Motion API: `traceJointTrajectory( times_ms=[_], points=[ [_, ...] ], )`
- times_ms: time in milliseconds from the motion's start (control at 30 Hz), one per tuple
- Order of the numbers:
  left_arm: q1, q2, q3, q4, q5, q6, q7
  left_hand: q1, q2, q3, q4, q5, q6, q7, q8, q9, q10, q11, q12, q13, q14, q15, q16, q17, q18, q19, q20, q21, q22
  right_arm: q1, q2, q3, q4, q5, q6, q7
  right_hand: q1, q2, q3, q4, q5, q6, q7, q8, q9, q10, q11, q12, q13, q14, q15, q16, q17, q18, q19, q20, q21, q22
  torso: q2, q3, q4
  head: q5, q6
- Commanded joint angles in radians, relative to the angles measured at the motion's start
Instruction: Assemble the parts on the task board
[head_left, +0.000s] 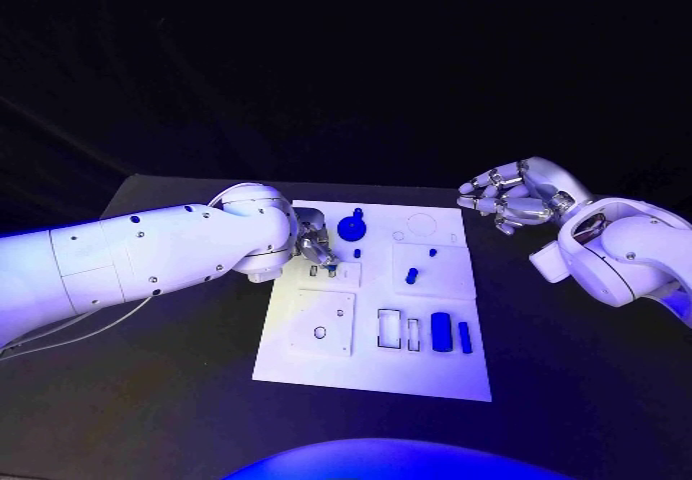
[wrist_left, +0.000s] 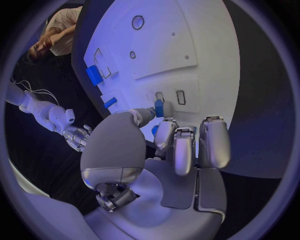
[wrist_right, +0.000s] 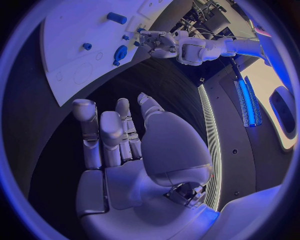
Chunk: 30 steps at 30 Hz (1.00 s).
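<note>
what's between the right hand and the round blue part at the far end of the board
Only bare white task board and black table; the head view shows nothing between the right hand and the round blue part.

The left arm (head_left: 159, 250) is white, round and smooth, with small dark dots like screws along its side. Thin pale cables (head_left: 65, 330) hang under it. The left hand (head_left: 316, 248) is shiny silver metal. The right arm (head_left: 623, 255) is white too, with fat rounded parts. The right hand (head_left: 512, 195) is silver, with slim, rounded, jointed fingers (wrist_right: 87, 130).
</note>
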Motion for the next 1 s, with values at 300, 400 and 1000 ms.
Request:
traceJointTrajectory(
  times_ms=[300, 400, 1000],
  points=[
    [-0.002, -0.003, 0.0, 0.004, 0.01, 0.064, -0.008, -0.001, -0.008, 0.174, -0.182, 0.005, 0.008, -0.008, 0.004, 0.003, 0.007, 0.0, -0.002, 0.001, 0.101, -0.006, 0.003, 0.246, -0.012, 0.008, 0.002, 0.005, 0.004, 0.0, 0.002, 0.0, 0.0, -0.008, -0.001, 0.004, -0.007, 0.004, 0.001, 0.006, 0.011, -0.006, -0.001, 0.004, -0.001, 0.006, 0.002, -0.004, -0.003, 0.006, 0.0, 0.0, 0.0, 0.012, 0.009, 0.002, -0.001, -0.002, -0.001, 0.0004, -0.0004, 0.0, -0.003],
    [-0.002, -0.004, 0.0, 0.005, 0.009, 0.069, -0.009, -0.002, -0.012, 0.171, -0.184, 0.005, 0.01, -0.009, 0.005, 0.003, 0.009, -0.001, 0.001, 0.006, 0.101, -0.006, 0.003, 0.245, -0.012, 0.006, 0.002, 0.004, 0.002, 0.0, 0.002, 0.0, 0.0, -0.008, -0.001, 0.004, -0.009, 0.004, 0.001, 0.007, 0.015, -0.006, -0.001, 0.005, -0.002, 0.006, 0.002, -0.004, -0.004, 0.006, 0.0, -0.001, 0.0, 0.012, 0.01, 0.002, -0.002, -0.002, -0.001, 0.0006, -0.0005, -0.002, -0.001],
    [-0.002, -0.001, -0.001, 0.009, 0.006, 0.072, -0.014, -0.009, -0.024, 0.148, -0.19, 0.004, 0.019, -0.016, 0.007, 0.003, 0.016, -0.006, 0.004, 0.011, 0.102, -0.01, 0.003, 0.246, -0.012, 0.007, 0.0, 0.005, 0.005, 0.0, 0.003, 0.0, 0.001, -0.008, -0.002, 0.006, -0.011, 0.005, 0.001, 0.01, 0.019, -0.006, -0.001, 0.005, -0.002, 0.006, 0.002, -0.003, -0.006, 0.007, -0.001, -0.001, 0.001, 0.012, 0.011, 0.002, -0.004, -0.003, -0.001, 0.0005, -0.0001, -0.002, -0.003]
  ],
)
